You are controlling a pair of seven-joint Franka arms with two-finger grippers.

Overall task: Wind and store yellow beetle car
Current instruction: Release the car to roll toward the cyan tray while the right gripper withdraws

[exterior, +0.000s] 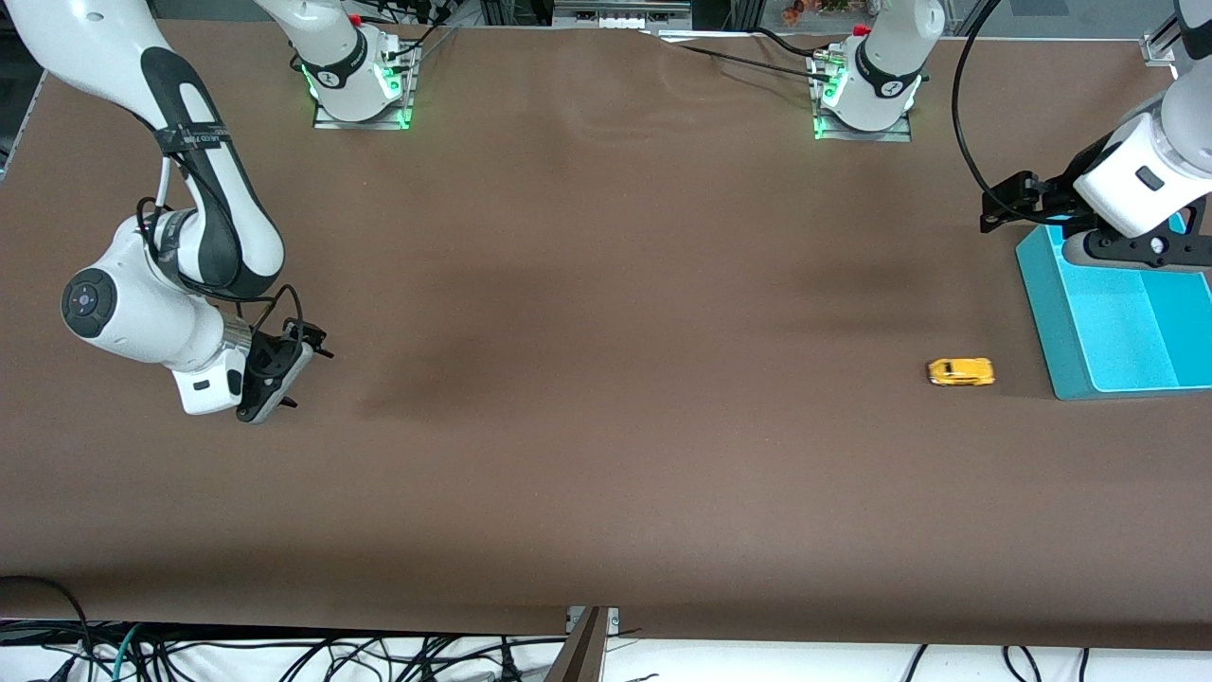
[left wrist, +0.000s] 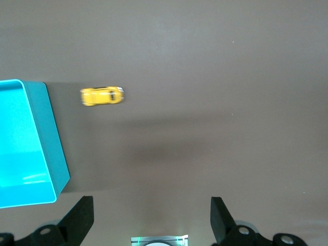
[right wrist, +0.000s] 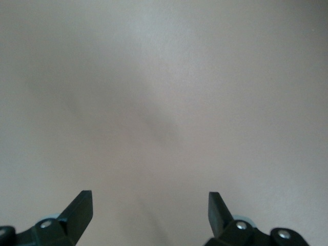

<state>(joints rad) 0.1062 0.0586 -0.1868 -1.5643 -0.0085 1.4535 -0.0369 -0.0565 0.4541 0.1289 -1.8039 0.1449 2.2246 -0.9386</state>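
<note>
Front view: the car (exterior: 960, 371) sits on the brown table (exterior: 606, 426) toward the left arm's end, on its wheels, lying lengthwise along the table. Just beside it, further toward that end, stands a teal bin (exterior: 1046, 313), with a gap of bare table between the two. The left gripper (exterior: 1127, 248) hangs over the bin's edge farthest from the camera; this view does not show how its fingers stand. The right gripper (exterior: 284, 377) hovers low over bare table at the right arm's end, well apart from the car, holding nothing.

Left wrist view: both black fingers (left wrist: 79, 218) of the left gripper (left wrist: 151, 218) stand wide apart with nothing between them. Below lie the car (left wrist: 102, 96) and the bin (left wrist: 48, 138), near each other but not touching. The bin's inside shows only its teal floor. A soft shadow falls on the table beside the car.

Right wrist view: the right gripper (right wrist: 150, 212) has its fingers (right wrist: 79, 210) spread wide and empty, over plain brown table (right wrist: 164, 102); the car does not show here.
</note>
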